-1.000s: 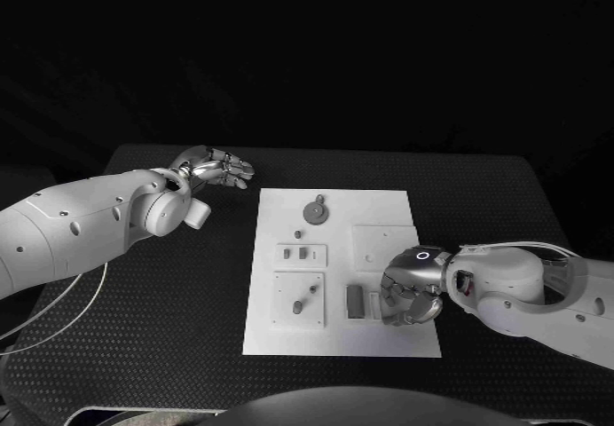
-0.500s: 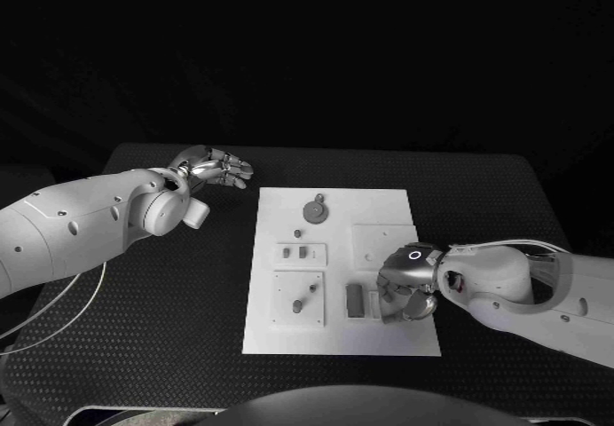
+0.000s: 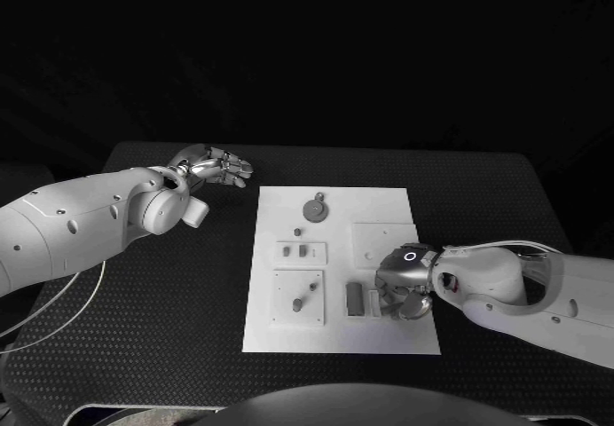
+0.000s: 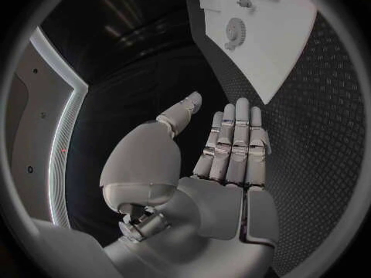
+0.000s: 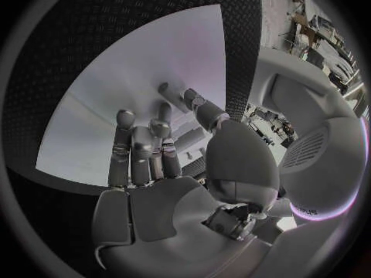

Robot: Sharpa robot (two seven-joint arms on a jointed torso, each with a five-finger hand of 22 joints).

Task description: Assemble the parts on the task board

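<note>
Down at the near right corner of the task board (image 3: 335, 266), the right hand (image 3: 402, 286) sits low over the surface, right beside the dark rectangular part (image 3: 352, 300) and the pale slot piece next to it (image 3: 373, 302). From the right wrist view its fingers (image 5: 143, 145) are curled over the white plate, bent toward the thumb and a bit apart, but I honestly can't tell whether the tips have anything pinched under them or are just touching the board.

Left hand (image 3: 217, 166) is parked over the counter (image 3: 167, 302) off the far left corner of the board, well away from everything, fingers (image 4: 235, 136) flat, extended, holding nothing.

Other parts are still on the board: a round disc (image 3: 313, 211) near the far end and small pegs in the left-side plates (image 3: 298, 305).

What I'd worry about: the hand hides its own fingertips from the head camera, so a slightly off approach could nudge the dark part sideways or cock it in its slot instead of seating it. Pressing down misaligned would probably jam it.
</note>
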